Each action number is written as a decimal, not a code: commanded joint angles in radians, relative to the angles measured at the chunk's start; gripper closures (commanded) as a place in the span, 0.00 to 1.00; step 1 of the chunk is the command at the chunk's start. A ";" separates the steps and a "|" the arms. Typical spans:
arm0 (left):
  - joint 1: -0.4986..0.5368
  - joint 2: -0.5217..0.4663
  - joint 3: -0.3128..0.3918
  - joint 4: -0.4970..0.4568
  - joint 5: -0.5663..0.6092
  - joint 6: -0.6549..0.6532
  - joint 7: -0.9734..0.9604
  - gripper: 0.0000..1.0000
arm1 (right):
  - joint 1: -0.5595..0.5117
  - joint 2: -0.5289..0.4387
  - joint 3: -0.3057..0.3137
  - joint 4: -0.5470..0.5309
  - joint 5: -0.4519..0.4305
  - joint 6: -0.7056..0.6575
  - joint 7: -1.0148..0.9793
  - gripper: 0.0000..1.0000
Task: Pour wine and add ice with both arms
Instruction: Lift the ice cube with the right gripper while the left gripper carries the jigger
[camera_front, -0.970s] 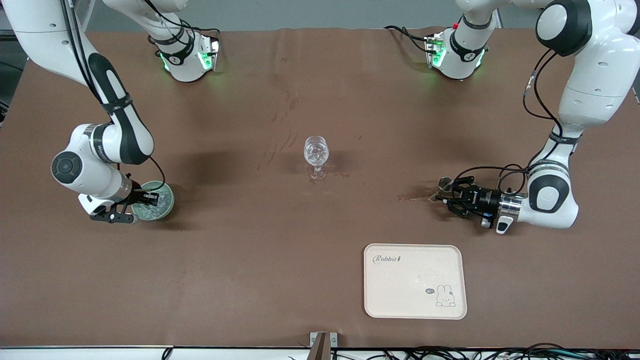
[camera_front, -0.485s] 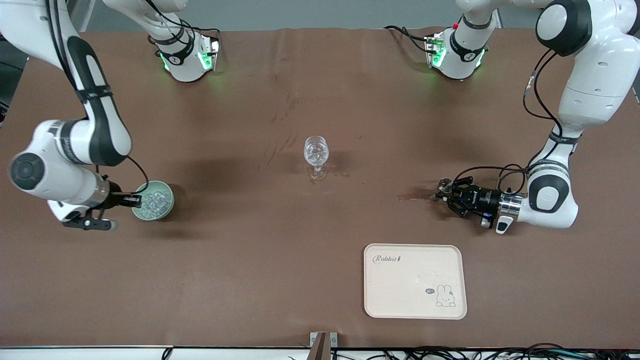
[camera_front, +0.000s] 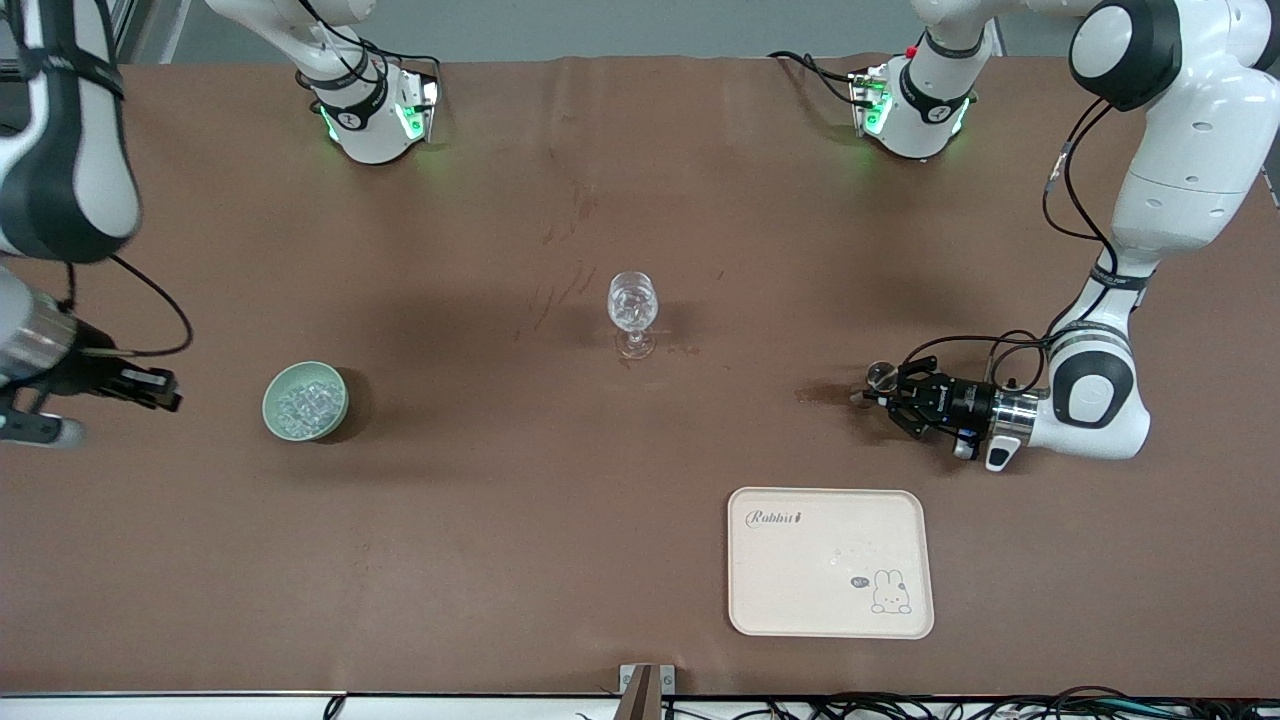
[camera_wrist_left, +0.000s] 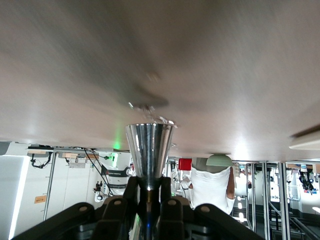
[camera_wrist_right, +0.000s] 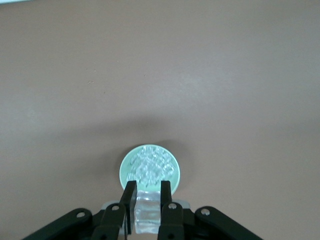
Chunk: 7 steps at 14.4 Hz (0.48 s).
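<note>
The right pincer (camera_front: 165, 390) hangs in the air above the brown counter (camera_front: 560, 500). In the front view it shows at about nine o'clock of the small pale green round bowl (camera_front: 267, 408), toward the right arm's end of the counter. In the right wrist view its two black fingers (camera_wrist_right: 165, 192) are closed on a clear, whitish chunk of ice (camera_wrist_right: 147, 216), which sits between them (the bowl shows just past the fingertips). The bowl stands on the counter at about eight o'clock of the clear stemmed wine glass (camera_front: 633, 308), well apart from it, and is heaped with more small glassy ice cubes (camera_front: 305, 400).

The wine glass stands upright near the middle of the counter, with something clear showing inside its bowl.

The left pincer (camera_front: 884, 392) is low over the counter at about four o'clock of the wine glass, its wrist lying nearly level. It is clamped on a shiny steel cone-shaped cup (camera_wrist_left: 150, 142), held upright with one round mouth facing up and the other down at the counter. A dark wet mark (camera_front: 820, 396) lies on the counter just beside the cup.

A cream rectangular tray with a rabbit print (camera_front: 800, 585) lies flat at about five o'clock of the glass, nearer to the front camera than the left pincer.
</note>
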 joint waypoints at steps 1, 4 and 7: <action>-0.034 -0.061 -0.004 0.011 -0.021 0.003 -0.078 0.97 | -0.015 -0.019 0.005 0.111 -0.004 -0.167 -0.001 0.99; -0.037 -0.109 -0.079 0.009 -0.012 0.001 -0.089 0.99 | -0.020 -0.080 0.006 0.155 -0.004 -0.298 -0.006 0.99; -0.063 -0.158 -0.138 0.006 -0.012 0.010 -0.172 0.99 | -0.033 -0.164 0.011 0.146 -0.002 -0.391 -0.047 1.00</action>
